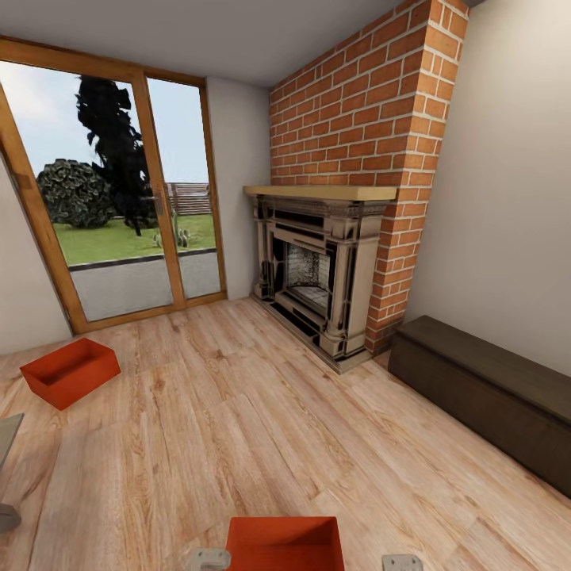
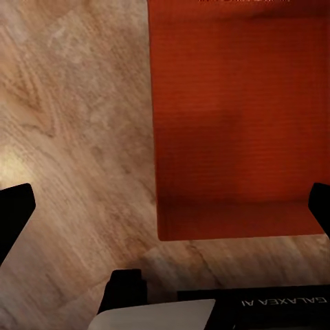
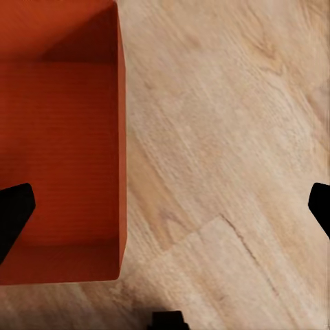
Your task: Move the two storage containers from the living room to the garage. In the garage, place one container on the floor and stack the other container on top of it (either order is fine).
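Living-room plank floor (image 1: 238,428) held both containers: near container (image 1: 284,544) between my spread-open left hand (image 2: 165,206) and right hand (image 3: 165,206); far container (image 1: 70,371) by glass doors (image 1: 119,190). Uneven closing could tilt it.

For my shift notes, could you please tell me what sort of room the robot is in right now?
It looks like a living room: a red-brick fireplace with a wooden mantel, wood-framed glass doors onto a garden, and a light wood-plank floor. Two orange-red storage containers sit on it.
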Controlling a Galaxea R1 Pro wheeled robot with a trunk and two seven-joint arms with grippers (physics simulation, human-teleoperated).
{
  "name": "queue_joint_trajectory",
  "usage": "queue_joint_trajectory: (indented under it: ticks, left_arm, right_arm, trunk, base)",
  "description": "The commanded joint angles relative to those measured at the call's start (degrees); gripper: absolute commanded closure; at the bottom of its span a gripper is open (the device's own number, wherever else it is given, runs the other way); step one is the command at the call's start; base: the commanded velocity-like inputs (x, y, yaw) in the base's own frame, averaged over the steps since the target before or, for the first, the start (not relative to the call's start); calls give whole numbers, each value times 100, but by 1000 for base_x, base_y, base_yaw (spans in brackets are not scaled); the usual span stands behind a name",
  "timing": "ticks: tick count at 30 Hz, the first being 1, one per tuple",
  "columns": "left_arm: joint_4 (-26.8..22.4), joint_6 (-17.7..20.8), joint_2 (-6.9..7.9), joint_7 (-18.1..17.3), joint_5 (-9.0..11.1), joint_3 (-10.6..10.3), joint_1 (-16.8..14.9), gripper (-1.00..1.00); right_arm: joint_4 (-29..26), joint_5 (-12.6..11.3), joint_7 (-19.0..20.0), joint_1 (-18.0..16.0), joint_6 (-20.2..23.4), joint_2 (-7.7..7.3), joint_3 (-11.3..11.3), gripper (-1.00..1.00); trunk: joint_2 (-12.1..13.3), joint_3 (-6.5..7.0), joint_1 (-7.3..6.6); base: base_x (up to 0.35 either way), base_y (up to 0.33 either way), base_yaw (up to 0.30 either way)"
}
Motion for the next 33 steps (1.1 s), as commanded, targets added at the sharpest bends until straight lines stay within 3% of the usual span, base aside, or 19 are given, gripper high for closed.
queue_joint_trajectory:
  ticks: [1, 8, 16, 33]
  left_arm:
    - [-12, 33, -1, 10, -29, 14, -1, -100]
    - [-13, 18, 39, 9, -27, 26, -1, -100]
    - [-20, -3, 65, -11, -24, 32, -2, -100]
    - [-39, -48, 98, -26, -23, 41, -1, -100]
  right_arm:
    - [-5, -49, -39, -3, 5, -1, 50, -100]
    - [-14, -41, -128, -3, 31, -1, 60, -100]
    - [-43, -4, -692, -3, 32, 141, 63, -100]
    - [-54, 13, -711, -3, 51, 154, 63, -100]
  trunk:
    - [-3, -6, 0]
    - [-3, -6, 0]
    - [-3, -6, 0]
    - [-3, -109, 0]
  base:
    - [0, 0, 0]
    - [0, 0, -7]
    - [0, 0, -108]
    - [0, 0, 79]
